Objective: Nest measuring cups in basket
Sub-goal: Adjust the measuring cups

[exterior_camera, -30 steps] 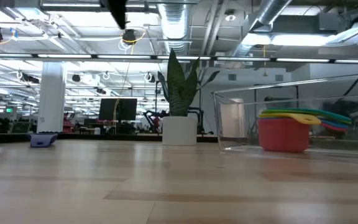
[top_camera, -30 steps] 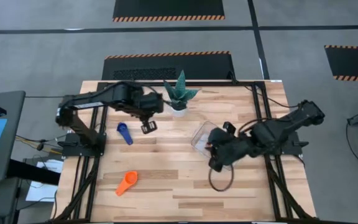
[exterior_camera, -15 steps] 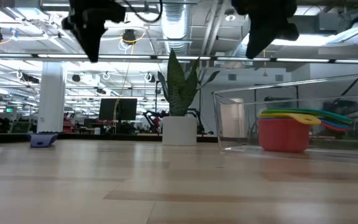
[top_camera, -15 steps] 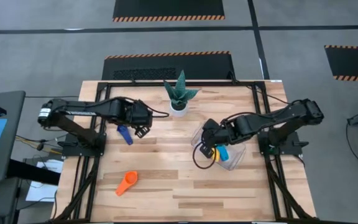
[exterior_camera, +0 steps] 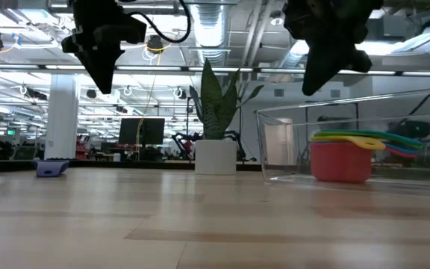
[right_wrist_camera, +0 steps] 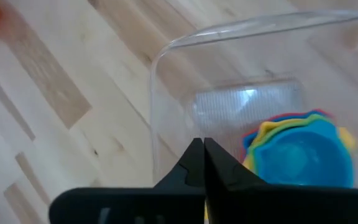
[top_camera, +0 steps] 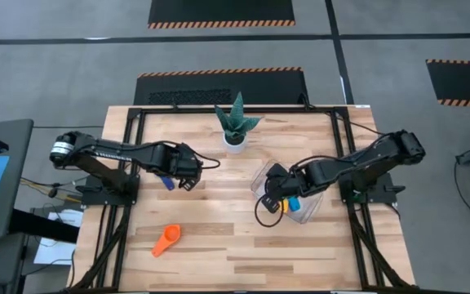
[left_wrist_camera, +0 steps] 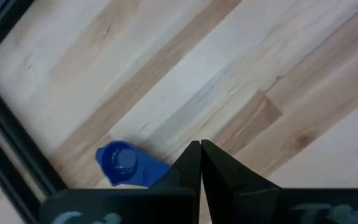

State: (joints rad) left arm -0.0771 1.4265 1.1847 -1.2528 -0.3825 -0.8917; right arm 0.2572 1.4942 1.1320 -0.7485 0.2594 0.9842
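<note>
The left tool [top_camera: 188,173] hangs over the desk [top_camera: 219,237] with its fingers pressed tight together and nothing in them. The dark blue cup [top_camera: 165,179] lies on the wood just beside it, near the left edge. To pick that cup up well, I think the tool should first spread its fingers, then come straight down so one finger goes on each side of the cup's wall or its flat handle — not on top of it. The cup looks small and light, so a slow squeeze should stop it skidding away.

The right tool [top_camera: 274,196] is up above the basket [top_camera: 261,175], also clenched and holding nothing. The basket sits on the right half of the desk with a stack of cups [top_camera: 292,202] inside it. An orange cup [top_camera: 166,239] lies alone near the front left, well apart from the basket.

The high view shows where all things lie, but not how high the tools are. The low view does — both tools hang clear above the desk, and the red cup [exterior_camera: 340,163] is at the bottom of the stack. The right wrist view looks down into the stack, where a light blue cup [right_wrist_camera: 303,162] sits on top. The left wrist view shows the dark blue cup close up.
</note>
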